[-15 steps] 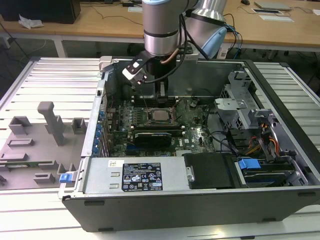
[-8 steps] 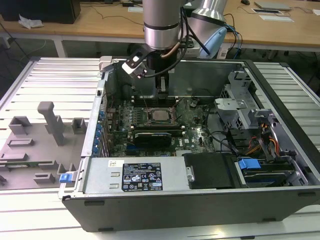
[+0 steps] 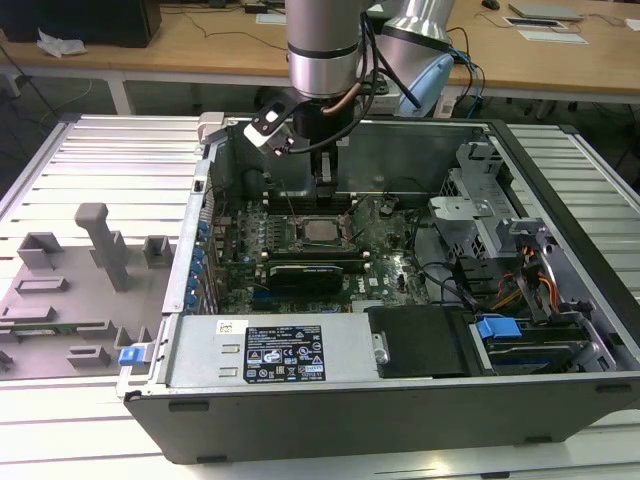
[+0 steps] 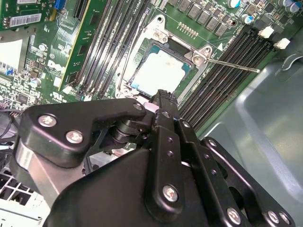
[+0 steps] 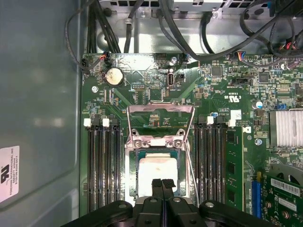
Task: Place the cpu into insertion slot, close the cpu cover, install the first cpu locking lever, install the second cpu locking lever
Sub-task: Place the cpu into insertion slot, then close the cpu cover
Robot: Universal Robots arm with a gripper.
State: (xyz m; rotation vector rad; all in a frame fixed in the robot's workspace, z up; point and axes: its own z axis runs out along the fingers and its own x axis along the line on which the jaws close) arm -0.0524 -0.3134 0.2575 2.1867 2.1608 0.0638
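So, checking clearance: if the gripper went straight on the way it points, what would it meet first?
Probably the chip, near its edge; the shut gripper points down at it. The gap between them is hard to judge.

So the pale ribbed metal table [image 3: 110, 160] carries the open dark-grey metal computer case [image 3: 330, 420], centre to right of frame, plus a grey plastic blocky fixture [image 3: 60, 300] at middle left.

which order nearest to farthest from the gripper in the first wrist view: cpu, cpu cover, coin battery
Measured from the gripper in the first wrist view:
1. cpu: seated, directly beneath the gripper.
2. cpu cover: flipped open, just beyond the cpu.
3. coin battery: farthest, well past the cover and off to one side.
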